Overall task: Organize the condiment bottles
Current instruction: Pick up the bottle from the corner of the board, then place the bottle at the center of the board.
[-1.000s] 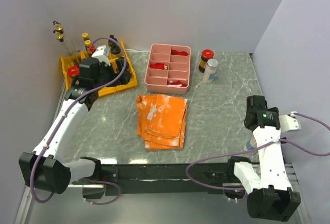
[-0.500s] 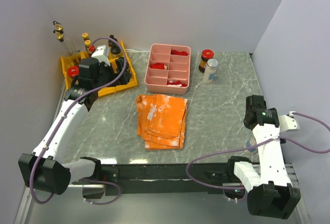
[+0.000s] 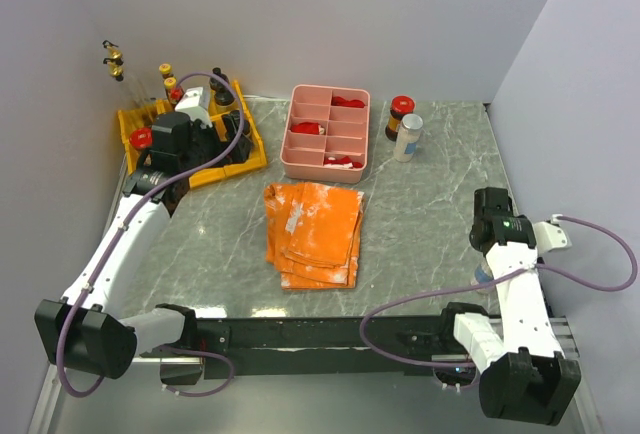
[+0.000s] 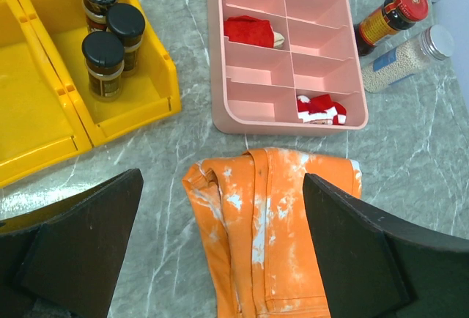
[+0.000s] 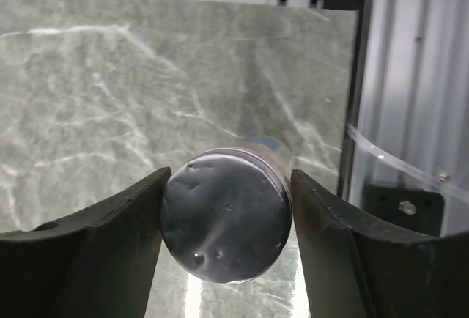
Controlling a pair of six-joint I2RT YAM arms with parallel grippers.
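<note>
My right gripper (image 5: 226, 215) points down at the table's right edge, shut on a silver-capped bottle (image 5: 223, 219), with both fingers against the cap. From above only a sliver of that bottle (image 3: 482, 276) shows under the arm. A red-capped dark bottle (image 3: 400, 116) and a silver-capped clear bottle (image 3: 408, 137) stand right of the pink tray. Three black-capped jars (image 4: 110, 39) sit in the yellow bin (image 4: 44, 113). My left gripper (image 4: 223, 186) hangs open and holds nothing, high up near the cloth's back-left corner.
A pink divided tray (image 3: 325, 169) with red pieces stands at the back centre. An orange folded cloth (image 3: 315, 229) lies mid-table. More small bottles (image 3: 167, 76) stand behind the bin, and a red-capped one (image 3: 142, 138) is at its left. A metal rail (image 5: 410, 113) borders the front edge.
The right jaws have come in from wide open onto the silver-capped bottle, and the right arm shifted slightly. The left arm has not moved.
</note>
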